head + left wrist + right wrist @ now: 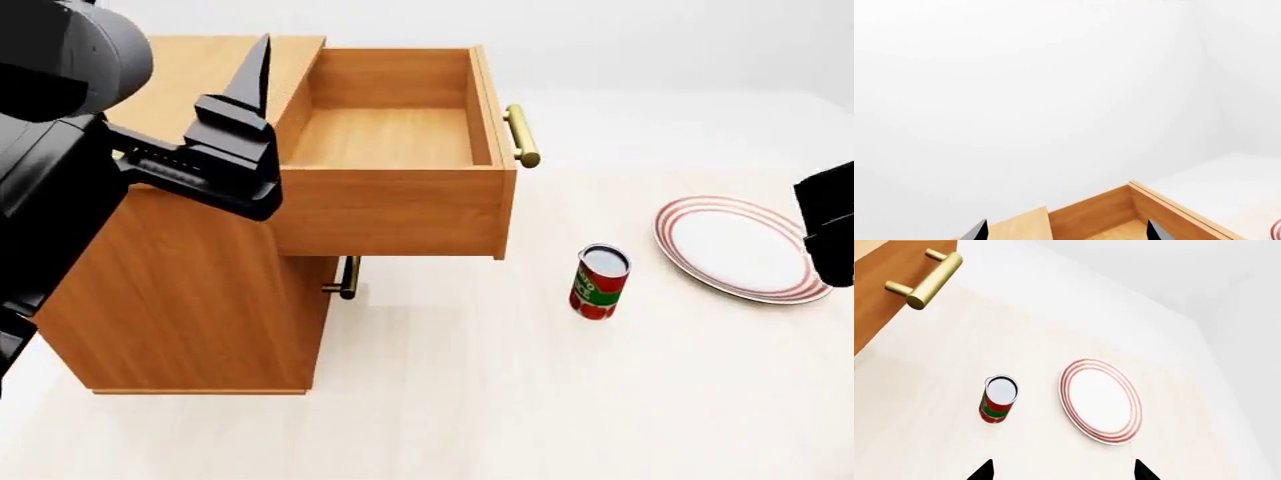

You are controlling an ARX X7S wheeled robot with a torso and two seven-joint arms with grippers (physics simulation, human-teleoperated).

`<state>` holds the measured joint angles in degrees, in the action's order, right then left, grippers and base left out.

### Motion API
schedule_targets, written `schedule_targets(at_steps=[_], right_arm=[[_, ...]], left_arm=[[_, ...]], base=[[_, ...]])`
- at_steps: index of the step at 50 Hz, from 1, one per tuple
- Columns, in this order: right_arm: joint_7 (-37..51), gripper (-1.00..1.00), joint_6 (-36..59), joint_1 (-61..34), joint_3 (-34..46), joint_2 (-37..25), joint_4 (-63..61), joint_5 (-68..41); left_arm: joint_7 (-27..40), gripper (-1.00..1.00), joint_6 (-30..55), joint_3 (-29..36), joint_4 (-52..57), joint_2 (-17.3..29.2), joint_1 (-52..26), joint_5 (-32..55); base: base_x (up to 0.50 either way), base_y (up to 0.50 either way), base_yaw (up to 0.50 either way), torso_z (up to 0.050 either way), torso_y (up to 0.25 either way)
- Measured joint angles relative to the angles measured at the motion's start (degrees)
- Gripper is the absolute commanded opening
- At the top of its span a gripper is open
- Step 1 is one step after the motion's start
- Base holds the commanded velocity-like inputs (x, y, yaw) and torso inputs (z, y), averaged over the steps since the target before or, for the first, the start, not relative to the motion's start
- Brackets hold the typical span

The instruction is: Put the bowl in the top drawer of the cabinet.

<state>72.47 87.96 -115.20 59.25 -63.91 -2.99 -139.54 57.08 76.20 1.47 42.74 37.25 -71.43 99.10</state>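
Note:
The bowl is in none of the views. The cabinet stands at the left of the head view, and its top drawer is pulled fully out, with nothing lying on the visible floor of the box. The drawer's brass handle faces right. My left gripper hovers over the seam between the cabinet top and the drawer's left wall. In the left wrist view it is open, with the drawer's inside between its fingertips. My right gripper is open over the bare floor, holding nothing.
A red and green can stands on the pale floor right of the drawer, also seen in the right wrist view. A flat red-ringed plate lies further right. The lower drawer's handle pokes out under the open drawer.

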Motion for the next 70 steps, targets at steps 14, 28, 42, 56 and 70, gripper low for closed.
schedule_targets(at_steps=[14,28,42,56,70], right_arm=[[4.22,1.0,1.36,-7.25,22.81,-10.86,-2.43,-5.61],[-15.5,1.0,1.87,-16.6,42.69,-17.09,-7.58,15.51],[-37.0,1.0,-3.07,-14.35,51.46,-16.89,-11.58,40.77],[-38.93,1.0,-17.34,-2.33,56.56,-11.11,-7.75,44.82],[-36.73,1.0,-28.22,8.11,58.61,-6.78,-3.52,41.95]], left_arm=[[1.6,1.0,-2.0,-1.2,1.44,2.42,1.11,3.02],[2.56,1.0,-3.1,-0.88,1.69,3.43,0.77,4.26],[1.72,1.0,-3.39,-0.39,1.9,3.1,1.21,2.91],[-0.87,1.0,-3.24,-0.19,2.06,2.39,2.53,-0.33],[-2.51,1.0,-3.45,0.1,2.18,2.25,3.59,-2.14]], base=[[0.0,0.0,0.0,0.0,0.0],[0.0,0.0,0.0,0.0,0.0],[0.0,0.0,0.0,0.0,0.0],[0.0,0.0,0.0,0.0,0.0],[0.0,0.0,0.0,0.0,0.0]])
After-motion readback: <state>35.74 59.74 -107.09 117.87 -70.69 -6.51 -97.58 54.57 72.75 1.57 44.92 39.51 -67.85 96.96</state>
